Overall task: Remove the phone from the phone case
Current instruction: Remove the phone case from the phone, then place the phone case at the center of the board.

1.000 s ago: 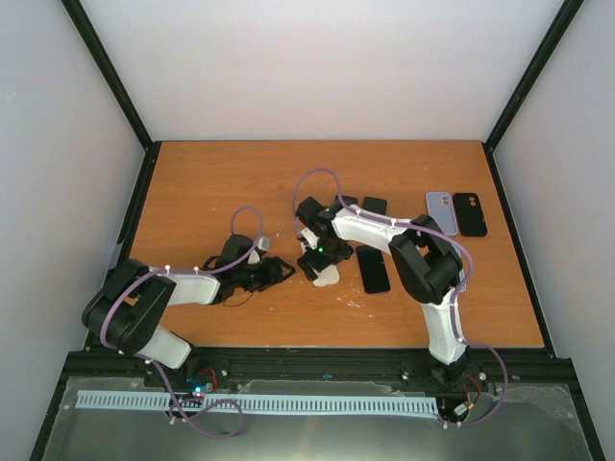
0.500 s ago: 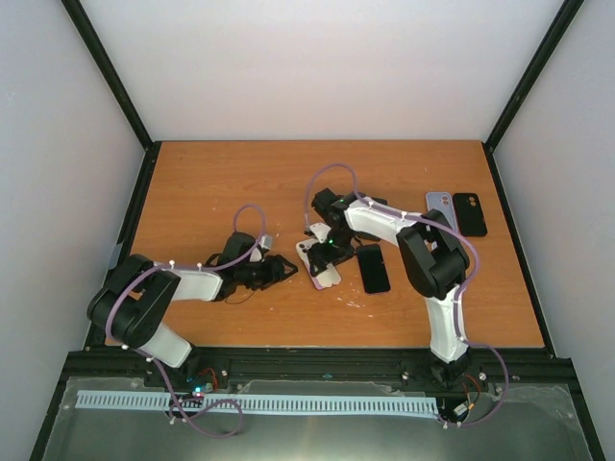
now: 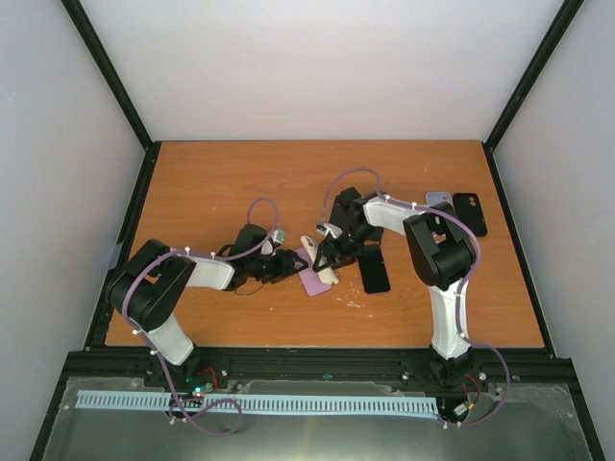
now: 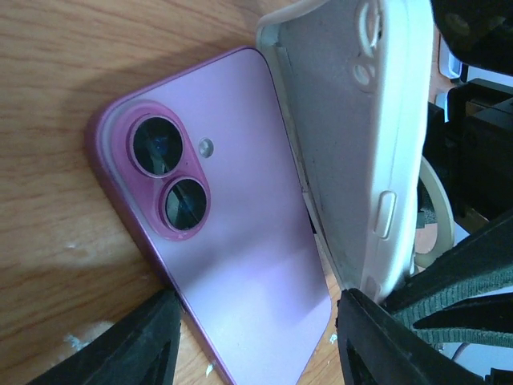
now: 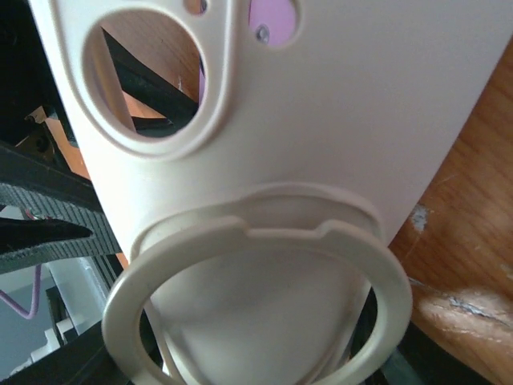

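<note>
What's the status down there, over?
Left fingers clamp pink phone. Right fingers at cream case, grip unclear. Case peeled up, phone mostly out. Black phone lies close by.

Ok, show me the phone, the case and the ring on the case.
phone (image 4: 240,241): left wrist view, its pink back below the lenses.
case (image 4: 353,136): left wrist view, its inner face.
ring (image 5: 394,297): right wrist view, right side of the loop.
</note>
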`<action>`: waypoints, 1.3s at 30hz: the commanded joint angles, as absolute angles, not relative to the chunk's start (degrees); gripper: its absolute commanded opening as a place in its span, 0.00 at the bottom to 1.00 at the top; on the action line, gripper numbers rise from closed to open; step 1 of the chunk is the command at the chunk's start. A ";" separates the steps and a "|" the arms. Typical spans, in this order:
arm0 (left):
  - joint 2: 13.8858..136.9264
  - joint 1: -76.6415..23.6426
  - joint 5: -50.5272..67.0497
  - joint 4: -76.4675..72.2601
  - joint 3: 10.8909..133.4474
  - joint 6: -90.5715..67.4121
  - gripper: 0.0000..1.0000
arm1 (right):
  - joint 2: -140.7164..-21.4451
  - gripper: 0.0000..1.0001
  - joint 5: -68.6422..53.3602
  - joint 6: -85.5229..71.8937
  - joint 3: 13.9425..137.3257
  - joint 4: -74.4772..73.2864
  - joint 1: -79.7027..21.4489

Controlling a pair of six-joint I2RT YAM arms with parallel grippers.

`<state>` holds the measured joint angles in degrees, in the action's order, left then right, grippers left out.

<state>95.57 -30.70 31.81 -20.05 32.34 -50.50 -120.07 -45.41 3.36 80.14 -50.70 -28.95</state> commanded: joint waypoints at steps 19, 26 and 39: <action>85.65 -30.41 35.88 -40.06 32.09 -39.03 0.62 | -112.02 0.60 -80.49 50.28 80.21 -85.63 -20.21; 91.10 -30.56 43.14 -56.35 31.34 -46.17 0.59 | -109.71 0.62 -81.78 51.72 79.54 -86.31 -20.34; 97.17 -33.22 49.69 -70.29 33.76 -51.46 0.41 | -109.39 0.63 -81.68 51.06 80.03 -86.13 -21.60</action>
